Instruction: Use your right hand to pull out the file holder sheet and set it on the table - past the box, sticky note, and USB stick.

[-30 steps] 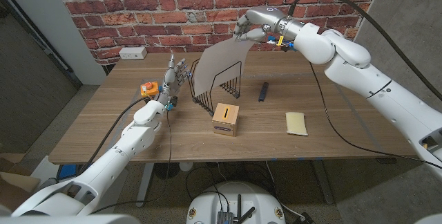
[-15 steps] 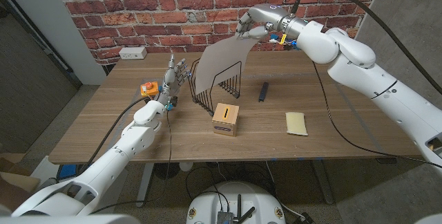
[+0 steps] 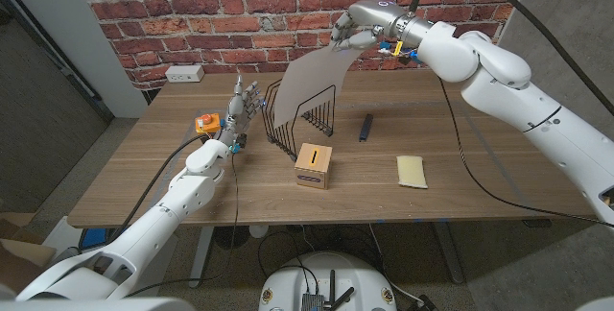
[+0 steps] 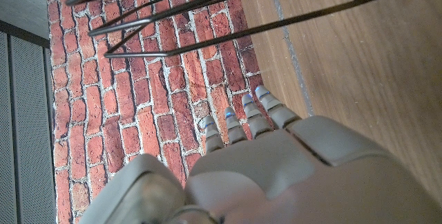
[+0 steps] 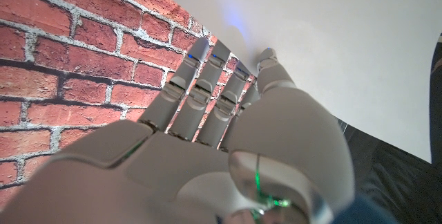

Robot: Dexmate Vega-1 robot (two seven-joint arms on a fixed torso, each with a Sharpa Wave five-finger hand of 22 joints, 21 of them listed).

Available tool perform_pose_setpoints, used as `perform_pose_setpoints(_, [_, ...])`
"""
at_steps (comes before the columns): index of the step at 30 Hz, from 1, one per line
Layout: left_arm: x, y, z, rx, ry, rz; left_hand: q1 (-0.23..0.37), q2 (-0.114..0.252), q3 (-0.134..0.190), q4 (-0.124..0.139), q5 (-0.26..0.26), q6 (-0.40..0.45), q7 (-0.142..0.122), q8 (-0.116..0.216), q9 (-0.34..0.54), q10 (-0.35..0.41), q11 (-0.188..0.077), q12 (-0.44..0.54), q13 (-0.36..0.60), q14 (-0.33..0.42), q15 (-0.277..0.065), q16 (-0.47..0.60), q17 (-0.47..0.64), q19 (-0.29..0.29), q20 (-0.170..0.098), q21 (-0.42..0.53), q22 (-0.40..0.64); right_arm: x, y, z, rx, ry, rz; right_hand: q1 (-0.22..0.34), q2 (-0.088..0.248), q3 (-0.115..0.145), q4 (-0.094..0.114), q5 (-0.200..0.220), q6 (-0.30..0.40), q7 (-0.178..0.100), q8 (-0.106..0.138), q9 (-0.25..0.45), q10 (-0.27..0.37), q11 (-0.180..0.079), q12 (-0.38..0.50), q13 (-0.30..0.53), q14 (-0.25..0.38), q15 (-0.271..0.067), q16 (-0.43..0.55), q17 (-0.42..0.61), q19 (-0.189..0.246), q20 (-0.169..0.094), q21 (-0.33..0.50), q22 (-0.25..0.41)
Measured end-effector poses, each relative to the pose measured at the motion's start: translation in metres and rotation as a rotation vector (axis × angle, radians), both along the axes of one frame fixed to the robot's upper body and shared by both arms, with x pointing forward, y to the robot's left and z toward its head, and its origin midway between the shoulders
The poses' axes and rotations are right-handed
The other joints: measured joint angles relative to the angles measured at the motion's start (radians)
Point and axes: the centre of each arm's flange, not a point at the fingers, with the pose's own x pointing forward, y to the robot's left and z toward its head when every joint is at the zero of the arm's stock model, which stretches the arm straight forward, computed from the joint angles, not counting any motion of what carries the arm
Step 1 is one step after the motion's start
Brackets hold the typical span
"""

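starting at the bench's left side, the left robot hand (image 3: 246, 100) stands released beside the wire file holder (image 3: 305, 119). moving right, the sheet (image 3: 305, 88) hangs lifted, lower edge seemingly still inside, pinched by the right robot hand (image 3: 353, 33). extraction underway; next, clear the wires and carry it beyond box (image 3: 314, 164), usb stick (image 3: 366, 126) and sticky note (image 3: 412, 170).

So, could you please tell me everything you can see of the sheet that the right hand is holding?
The sheet is a plain, pale grey-white piece, thin and stiff-looking like paper or card, with no visible print. The right hand pinches its upper corner and holds it raised and tilted above the table. Its lower part is still down among the black wire dividers of the file holder, so it is not yet fully out. In the right wrist view its smooth white face spreads beyond the fingertips.
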Motion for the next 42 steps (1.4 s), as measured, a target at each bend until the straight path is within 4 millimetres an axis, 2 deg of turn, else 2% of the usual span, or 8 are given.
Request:
perform_pose_setpoints(12, [0.0,0.0,0.0,0.0,0.0,0.0,0.0,0.0,0.0,0.0,0.0,0.0,0.0,0.0,0.0,0.0,0.0,0.0,0.0,0.0,0.0,0.0,0.0,0.0,0.0,0.0,0.0,-0.003,-0.003,0.003,0.024,0.006,0.017,0.0,0.0,0.004,-0.004,0.0,0.002,0.002,0.0,-0.001,0.0,0.0,0.0,0.0,0.0,0.0,0.0,0.005,0.0,0.0,0.006,0.0])
perform_pose_setpoints(13, [0.0,0.0,0.0,0.0,0.0,0.0,0.0,0.0,0.0,0.0,0.0,0.0,0.0,0.0,0.0,0.0,0.0,0.0,0.0,0.0,0.0,0.0,0.0,0.0,0.0,0.0,0.0,-0.007,-0.008,0.002,0.028,0.001,0.013,0.0,0.0,0.004,-0.004,0.0,0.004,0.004,-0.001,-0.001,0.0,0.0,0.0,0.0,0.0,0.0,0.0,0.005,0.0,0.0,0.006,0.0])
perform_pose_setpoints(42, [0.0,0.0,0.0,0.0,0.0,0.0,0.0,0.0,0.0,0.0,0.0,0.0,0.0,0.0,0.0,0.0,0.0,0.0,0.0,0.0,0.0,0.0,0.0,0.0,0.0,0.0,0.0,-0.026,-0.029,0.008,0.138,-0.022,0.054,-0.005,-0.005,0.004,-0.004,0.0,0.004,0.004,-0.001,0.0,0.0,0.0,0.0,0.0,0.0,0.0,0.0,0.009,0.0,0.0,0.014,0.0])
